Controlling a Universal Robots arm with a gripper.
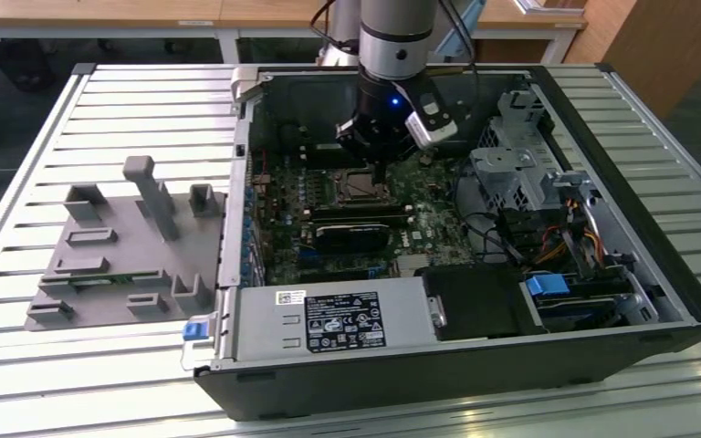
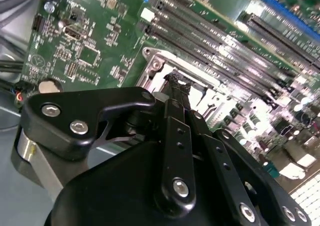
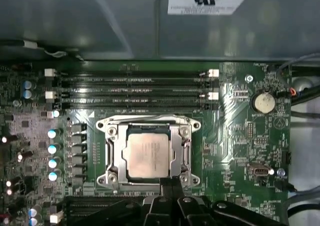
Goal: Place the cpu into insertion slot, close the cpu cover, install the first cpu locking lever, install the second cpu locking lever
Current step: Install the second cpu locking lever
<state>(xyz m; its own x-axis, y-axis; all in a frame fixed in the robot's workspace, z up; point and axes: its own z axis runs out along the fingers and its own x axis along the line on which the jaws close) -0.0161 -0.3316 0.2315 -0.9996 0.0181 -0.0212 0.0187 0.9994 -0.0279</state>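
A slatted white metal bench (image 1: pixel 107 100) fills the exterior view, with wooden tables (image 1: pixel 143 14) behind it at the far edge of the room. On the bench lies an open black computer case (image 1: pixel 448 365), its power supply (image 1: pixel 326 319) nearest the camera. To the exterior view's left of the case sits a grey fixture tray (image 1: pixel 120 246) with upright posts. Inside the case the green motherboard (image 3: pixel 235 131) lies flat, crossed by long black memory slots (image 3: pixel 132 91). The arm reaches down into the case, and the hand (image 1: pixel 375 164) hovers just above the insertion slot (image 1: pixel 357 187). Its black fingers (image 2: pixel 177 86) look pressed together at the tips, clenched on nothing visible. In the first wrist view the cpu cover (image 3: pixel 149 123) lies down over the socket, framing the cpu (image 3: pixel 148 156), which sits seated in the slot with its silver top showing through the cut-out.
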